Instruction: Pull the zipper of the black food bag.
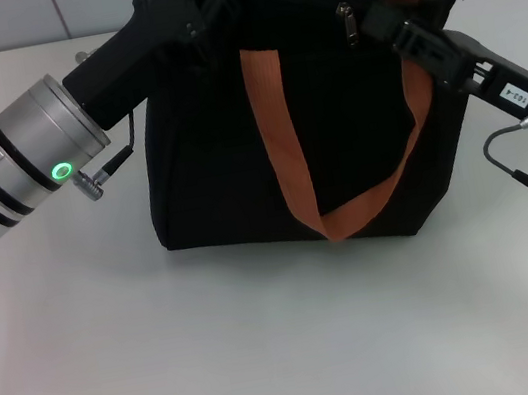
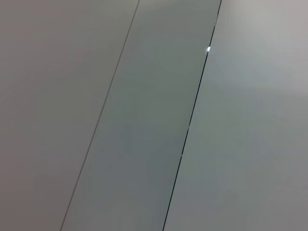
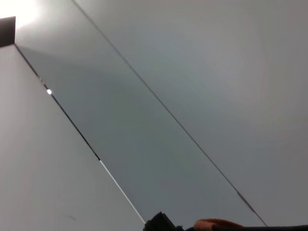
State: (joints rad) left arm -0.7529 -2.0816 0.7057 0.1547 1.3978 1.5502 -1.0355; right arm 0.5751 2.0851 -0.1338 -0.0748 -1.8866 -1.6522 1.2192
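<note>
Counter (image 1: pixel 271 359): carries black food bag (image 1: pixel 210 176).
Left tool (image 1: pixel 211 3): at bag's top, grip unclear.
Right tool (image 1: pixel 386 20): beside zipper (image 1: pixel 349 24), grip unclear.
Advice: pull steadily along zip line.

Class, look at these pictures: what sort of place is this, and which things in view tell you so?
Probably a robot test bench in a lab: a plain white table, a pale panelled wall behind, and one black food bag set out between two robot arms.

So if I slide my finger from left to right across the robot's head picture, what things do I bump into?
Left arm's silver cuff with green light → left gripper at the boxy black food bag's top → orange-brown webbing strap → small silver zipper tab → right gripper → right arm's grey cable.
</note>
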